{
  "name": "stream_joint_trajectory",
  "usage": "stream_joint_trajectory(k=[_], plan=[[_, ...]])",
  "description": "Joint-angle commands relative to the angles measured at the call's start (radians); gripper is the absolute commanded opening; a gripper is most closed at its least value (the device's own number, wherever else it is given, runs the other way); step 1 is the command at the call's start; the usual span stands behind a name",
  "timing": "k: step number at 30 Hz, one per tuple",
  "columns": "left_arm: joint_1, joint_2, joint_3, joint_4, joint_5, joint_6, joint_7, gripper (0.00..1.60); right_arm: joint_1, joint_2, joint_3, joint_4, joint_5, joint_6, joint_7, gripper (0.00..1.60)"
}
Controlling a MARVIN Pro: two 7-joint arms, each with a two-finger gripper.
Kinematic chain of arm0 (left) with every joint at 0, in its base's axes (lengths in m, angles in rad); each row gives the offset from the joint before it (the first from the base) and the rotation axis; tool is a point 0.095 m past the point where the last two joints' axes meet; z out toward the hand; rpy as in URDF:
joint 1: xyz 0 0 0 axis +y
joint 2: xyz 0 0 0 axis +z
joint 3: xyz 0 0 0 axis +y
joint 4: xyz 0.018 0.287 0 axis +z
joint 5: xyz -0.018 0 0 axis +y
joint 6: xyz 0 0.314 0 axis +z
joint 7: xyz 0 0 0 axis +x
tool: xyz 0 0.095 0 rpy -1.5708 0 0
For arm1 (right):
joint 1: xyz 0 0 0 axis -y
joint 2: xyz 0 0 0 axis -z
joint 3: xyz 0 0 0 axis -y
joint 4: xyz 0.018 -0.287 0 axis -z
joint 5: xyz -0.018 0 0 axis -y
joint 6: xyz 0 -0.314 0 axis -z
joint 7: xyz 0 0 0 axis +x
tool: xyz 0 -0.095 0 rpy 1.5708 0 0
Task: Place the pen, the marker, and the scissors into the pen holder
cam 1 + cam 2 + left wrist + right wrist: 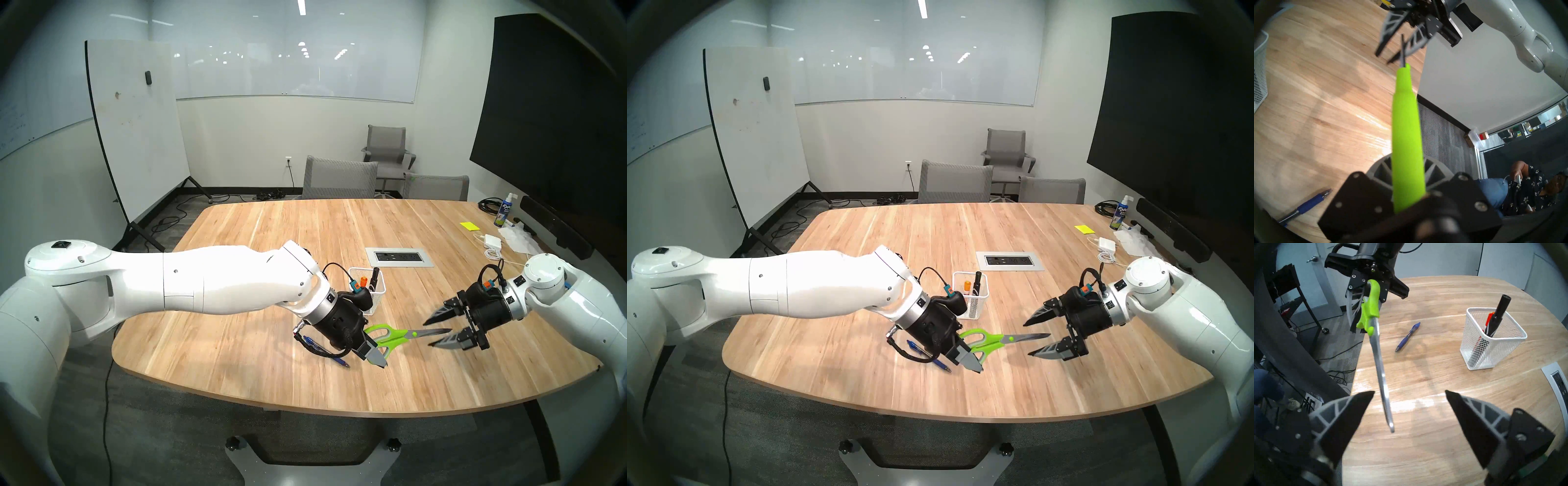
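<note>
Scissors point(400, 336) were up off the bench point(305, 237), gripped by their lime-green handles in the left tool point(371, 353), blades sticking out level toward the right tool point(430, 333). The right tool's fingers were spread apart, and the blade tips sat in the gap between them, not pinched by either one as far as I could see.

The pen point(325, 351) lay flat on the wood near the bench's front edge, right under the left wrist. The pen holder point(368, 285) stood upright further back, just behind the left tool, already holding a black marker point(374, 276) and something with an orange cap point(363, 281).

Bench was light wood planks with rounded corners and a grey power outlet panel point(399, 257) set in its middle. Far right corner had a spray bottle point(504, 211), a yellow sticky pad point(469, 225) and a white charger point(492, 241). Grey chairs point(339, 178) lined the far edge, and a rolling whiteboard point(135, 129) stood off the far left corner.

The right wrist view showed the pen whole, which the head views half hid behind the left tool. The left wrist view caught a person point(1534, 185) seated beyond the bench, unseen from the head.
</note>
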Motion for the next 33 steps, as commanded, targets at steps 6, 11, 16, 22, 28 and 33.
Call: stream_joint_trajectory(k=[6, 11, 16, 22, 28, 33], plan=[[-0.060, 0.001, 0.005, -0.008, 0.019, 0.058, -0.067, 0.00, 0.002, 0.021, 0.016, -0.009, 0.012, -0.022, 0.005, 1.60], [-0.070, -0.007, 0.024, 0.001, 0.046, 0.088, -0.089, 0.00, 0.018, 0.019, 0.011, 0.000, 0.007, -0.018, 0.044, 1.60], [-0.080, -0.016, 0.039, 0.008, 0.079, 0.112, -0.082, 0.00, 0.041, 0.015, 0.002, 0.012, -0.008, -0.016, 0.115, 1.60], [-0.095, -0.047, 0.054, 0.040, 0.119, 0.133, -0.108, 0.00, 0.054, 0.012, -0.006, 0.016, -0.035, -0.015, 0.159, 1.60], [-0.107, -0.086, 0.055, 0.081, 0.144, 0.146, -0.135, 0.00, 0.059, -0.001, -0.007, 0.024, -0.052, -0.004, 0.170, 1.60], [-0.120, -0.140, 0.054, 0.144, 0.173, 0.153, -0.171, 0.00, 0.071, -0.015, -0.007, 0.034, -0.075, 0.012, 0.186, 1.60]])
